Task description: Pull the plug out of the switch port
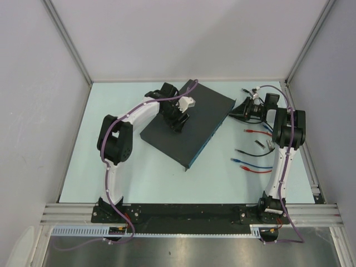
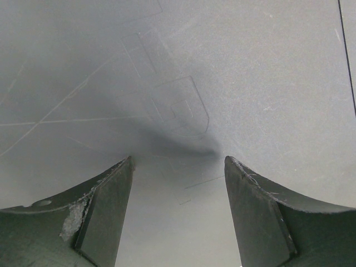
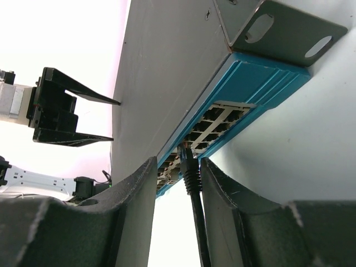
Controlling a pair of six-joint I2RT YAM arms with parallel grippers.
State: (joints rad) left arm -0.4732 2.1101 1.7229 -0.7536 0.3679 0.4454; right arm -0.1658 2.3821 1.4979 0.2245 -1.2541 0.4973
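Observation:
The switch [image 1: 208,111] is a flat dark-grey box lying diagonally mid-table, its blue port face [image 3: 261,83] towards the right. A black plug [image 3: 189,167] with its cable sits in one port of that face. My right gripper [image 3: 178,160] is open at the port face, its fingers either side of the plug; the right finger is close against the plug's boot and the left finger stands apart. In the top view it [image 1: 238,111] is at the switch's far right end. My left gripper [image 2: 178,158] is open, fingertips down on the switch's grey top [image 2: 250,83], near its middle [image 1: 178,122].
Several loose red, blue and black patch cables [image 1: 253,156] lie on the table right of the switch. White walls with aluminium posts enclose the back and sides. The left gripper also shows in the right wrist view [image 3: 72,108].

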